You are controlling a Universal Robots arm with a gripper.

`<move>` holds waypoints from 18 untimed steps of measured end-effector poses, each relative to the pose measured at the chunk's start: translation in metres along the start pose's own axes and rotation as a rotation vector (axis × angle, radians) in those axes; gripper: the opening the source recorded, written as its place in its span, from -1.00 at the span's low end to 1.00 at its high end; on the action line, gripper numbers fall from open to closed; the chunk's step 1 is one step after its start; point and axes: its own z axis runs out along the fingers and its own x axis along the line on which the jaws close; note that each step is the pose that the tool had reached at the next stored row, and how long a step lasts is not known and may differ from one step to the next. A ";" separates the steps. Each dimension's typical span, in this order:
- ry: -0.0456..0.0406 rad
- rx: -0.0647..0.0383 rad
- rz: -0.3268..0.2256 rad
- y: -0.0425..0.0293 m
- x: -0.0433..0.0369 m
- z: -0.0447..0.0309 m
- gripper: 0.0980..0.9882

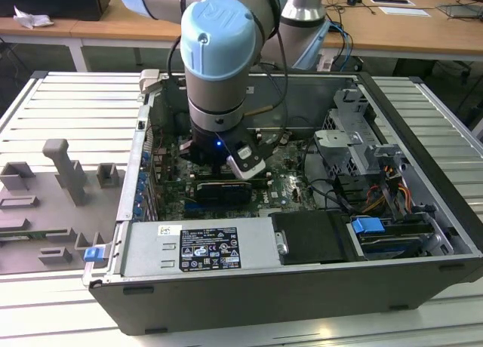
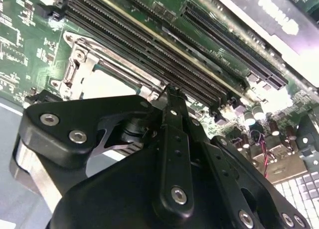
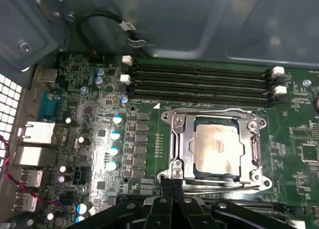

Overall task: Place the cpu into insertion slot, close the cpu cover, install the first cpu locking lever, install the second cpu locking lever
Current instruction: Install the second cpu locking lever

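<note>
In the first wrist view the cpu (image 3: 218, 150), a pale silvery square, lies in its socket on the green motherboard. The cpu cover (image 3: 180, 139), a silvery metal frame, lies flat around it. Thin wire levers (image 3: 214, 111) run along two opposite sides of the socket. My gripper (image 3: 172, 183) is shut, its black fingertips together at the socket's edge beside one lever, with nothing visibly held. From behind, in the second wrist view, the gripper (image 2: 171, 93) points at the socket's side, and part of the cpu (image 2: 107, 84) shows past it. The arm's wrist (image 1: 219, 98) reaches down into the open computer case (image 1: 423, 181).
Long black memory slots (image 3: 199, 79) run beside the socket. A black expansion card (image 1: 223, 192) lies close to the gripper. Blue-topped capacitors (image 3: 115, 135) and rear ports (image 3: 35, 134) flank the socket. A drive cage (image 1: 355, 143), cables and power supply (image 1: 196, 249) crowd the case.
</note>
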 end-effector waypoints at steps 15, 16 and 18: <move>0.0024 -0.044 -0.018 -0.0029 0.0033 0.0038 -0.98; 0.0021 -0.045 -0.018 -0.0023 0.0036 0.0020 -0.98; 0.0024 -0.044 -0.017 -0.0011 0.0042 -0.0022 -0.98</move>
